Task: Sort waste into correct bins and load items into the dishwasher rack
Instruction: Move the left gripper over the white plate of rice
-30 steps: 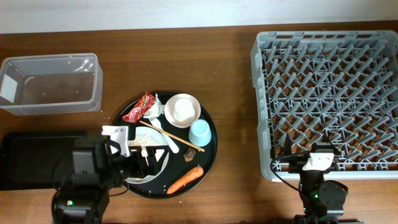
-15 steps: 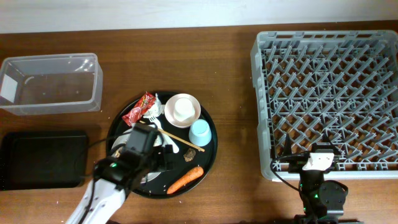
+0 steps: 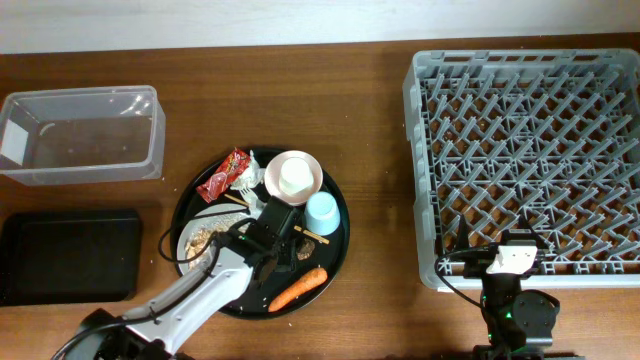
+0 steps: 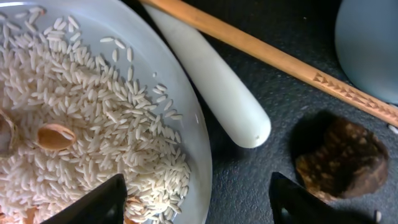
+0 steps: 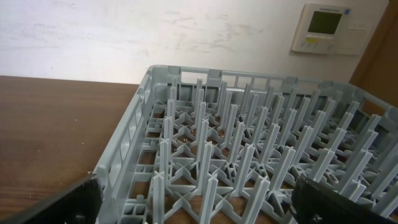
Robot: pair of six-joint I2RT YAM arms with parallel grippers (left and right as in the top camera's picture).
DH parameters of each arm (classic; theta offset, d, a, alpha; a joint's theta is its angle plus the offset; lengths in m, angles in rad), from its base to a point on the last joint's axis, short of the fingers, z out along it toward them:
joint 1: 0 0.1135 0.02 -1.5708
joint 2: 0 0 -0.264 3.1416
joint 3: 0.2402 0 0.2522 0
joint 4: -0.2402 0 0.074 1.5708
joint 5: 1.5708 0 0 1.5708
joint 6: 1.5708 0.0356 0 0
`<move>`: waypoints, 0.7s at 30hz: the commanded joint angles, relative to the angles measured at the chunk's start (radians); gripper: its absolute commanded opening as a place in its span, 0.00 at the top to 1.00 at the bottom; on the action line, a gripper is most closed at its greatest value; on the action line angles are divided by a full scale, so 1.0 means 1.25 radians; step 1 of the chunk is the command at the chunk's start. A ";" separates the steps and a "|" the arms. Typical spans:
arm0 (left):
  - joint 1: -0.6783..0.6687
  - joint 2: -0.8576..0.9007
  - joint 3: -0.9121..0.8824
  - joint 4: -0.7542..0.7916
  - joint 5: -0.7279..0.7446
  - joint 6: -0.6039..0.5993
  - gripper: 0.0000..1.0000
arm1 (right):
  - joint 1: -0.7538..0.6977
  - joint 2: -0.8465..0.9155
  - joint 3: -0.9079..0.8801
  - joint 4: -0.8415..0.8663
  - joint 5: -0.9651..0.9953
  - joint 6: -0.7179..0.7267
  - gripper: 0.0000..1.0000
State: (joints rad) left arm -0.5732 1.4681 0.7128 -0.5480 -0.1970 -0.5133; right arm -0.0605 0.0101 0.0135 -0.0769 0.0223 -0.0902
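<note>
The box (image 3: 80, 135) lies at the tabletop's (image 3: 370, 120) 10 o'clock. The black tray (image 3: 65, 255) is apart from it, at its 6 o'clock.

Near the middle sits the round tray (image 3: 338, 262). On it:
- The wrapper (image 3: 222, 173) is at 11 o'clock.
- The bowl (image 3: 293, 177) is at 12 o'clock.
- The blue cup (image 3: 322, 213) is at 3 o'clock, just beside the bowl.
- The plate (image 3: 190, 228) is at 9 o'clock and carries the rice (image 3: 207, 238).
- The carrot (image 3: 298, 289) is at 5 o'clock.

The left hand (image 3: 283, 250) hangs over the tray's centre, by the plate's 3 o'clock rim. In the wrist view this hand (image 4: 199, 202) is spread. One of its fingers (image 4: 102, 202) is over the rice (image 4: 87, 106) on the plate (image 4: 198, 163), and the other is over bare tray. A brown scrap (image 4: 342, 155) lies at 4 o'clock. The fork (image 4: 211, 93) handle runs along the plate's rim. Past it a chopstick (image 4: 280, 59) crosses from 12 to 3 o'clock. The cup (image 4: 373, 43) shows at 2 o'clock.

The rack (image 3: 530, 150) fills the tabletop's 3 o'clock side. The right hand (image 3: 512, 258) sits at its 6 o'clock edge. In its own view that hand (image 5: 199, 205) is spread wide, with its fingers (image 5: 59, 205) at the lower corners, facing the rack (image 5: 249, 155).
</note>
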 commanded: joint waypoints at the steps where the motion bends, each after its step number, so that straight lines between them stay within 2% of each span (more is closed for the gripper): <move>1: -0.002 0.038 0.008 0.012 -0.028 -0.020 0.36 | -0.006 -0.005 -0.006 -0.002 0.007 -0.005 0.01; 4: -0.003 0.056 0.008 0.028 -0.020 -0.020 0.46 | -0.006 -0.005 -0.006 -0.002 0.007 -0.005 0.01; 15: -0.075 0.057 0.008 0.047 -0.113 -0.020 0.48 | -0.006 -0.005 -0.006 -0.002 0.007 -0.005 0.01; 18: -0.075 0.057 0.008 0.031 -0.135 -0.051 0.58 | -0.006 -0.005 -0.006 -0.002 0.007 -0.005 0.01; 21: -0.076 0.057 0.008 0.027 -0.134 -0.059 0.61 | -0.006 -0.005 -0.006 -0.002 0.007 -0.005 0.01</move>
State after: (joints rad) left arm -0.6640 1.5284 0.7128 -0.5117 -0.3424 -0.5621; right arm -0.0605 0.0101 0.0135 -0.0769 0.0223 -0.0902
